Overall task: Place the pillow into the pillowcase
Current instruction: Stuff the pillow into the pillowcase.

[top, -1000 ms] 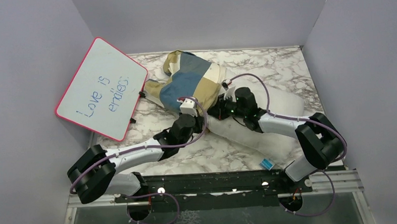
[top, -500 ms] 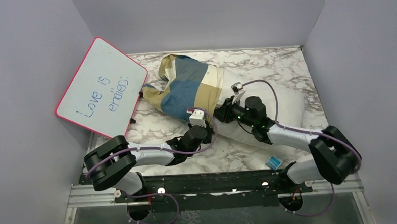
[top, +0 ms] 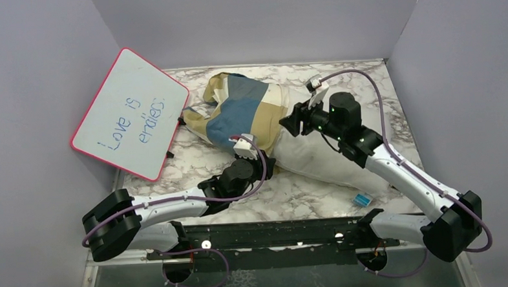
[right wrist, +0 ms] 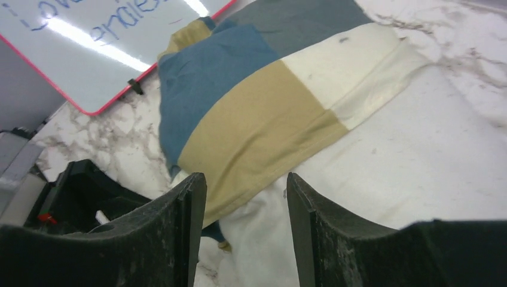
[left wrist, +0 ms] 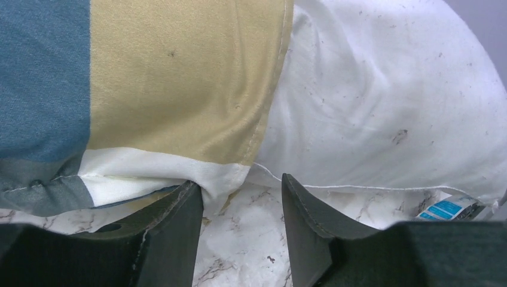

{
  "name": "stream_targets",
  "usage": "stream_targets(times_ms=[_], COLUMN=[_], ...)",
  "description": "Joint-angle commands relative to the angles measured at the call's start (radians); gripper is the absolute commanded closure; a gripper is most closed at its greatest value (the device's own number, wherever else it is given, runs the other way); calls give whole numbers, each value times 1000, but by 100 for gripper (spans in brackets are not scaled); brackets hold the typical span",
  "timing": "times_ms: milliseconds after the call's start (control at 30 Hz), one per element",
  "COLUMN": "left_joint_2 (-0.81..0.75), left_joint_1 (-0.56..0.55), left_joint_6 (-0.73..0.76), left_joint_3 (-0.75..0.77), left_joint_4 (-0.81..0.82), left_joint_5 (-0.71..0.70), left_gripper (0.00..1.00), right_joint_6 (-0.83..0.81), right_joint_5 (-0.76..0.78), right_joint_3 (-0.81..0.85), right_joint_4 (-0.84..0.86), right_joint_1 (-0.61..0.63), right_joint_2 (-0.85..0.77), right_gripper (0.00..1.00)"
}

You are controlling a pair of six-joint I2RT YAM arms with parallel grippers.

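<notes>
Checked pillowcase (left wrist: 119, 78) over white pillow (left wrist: 382, 107), parted pincer (left wrist: 241, 182) just below

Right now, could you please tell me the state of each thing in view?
pillow: one end inside the pillowcase, the rest bare.
pillowcase: bunched over the pillow's far end.
whiteboard: written on, propped at a tilt.
left claw: open, empty, at the pillowcase hem.
right claw: open, empty, above the pillow.
</notes>
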Motion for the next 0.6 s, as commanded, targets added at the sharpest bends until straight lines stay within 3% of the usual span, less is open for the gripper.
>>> stream_targets(times_ms=[0, 100, 233, 567], left_joint_2=[-17, -26, -28, 0], left_joint_1=[-15, -26, -49, -51], left_joint_6=[-7, 5, 41, 57], left_joint_3=[44, 60, 88, 200], left_joint_4=[-12, -11, -15, -148], left_joint_5=[58, 85, 96, 114], left_gripper=[47, 39, 33, 26], right_joint_6=[-70, -76, -88, -218], right_joint_5=[-39, -205, -385, -647], right_joint_3=[83, 212, 359, 633], right_joint_4=[-130, -161, -192, -368], right_joint_1=[-102, -248, -374, -490], right_joint_2=[67, 194, 373, 796], right_gripper=[43, 40, 24, 22])
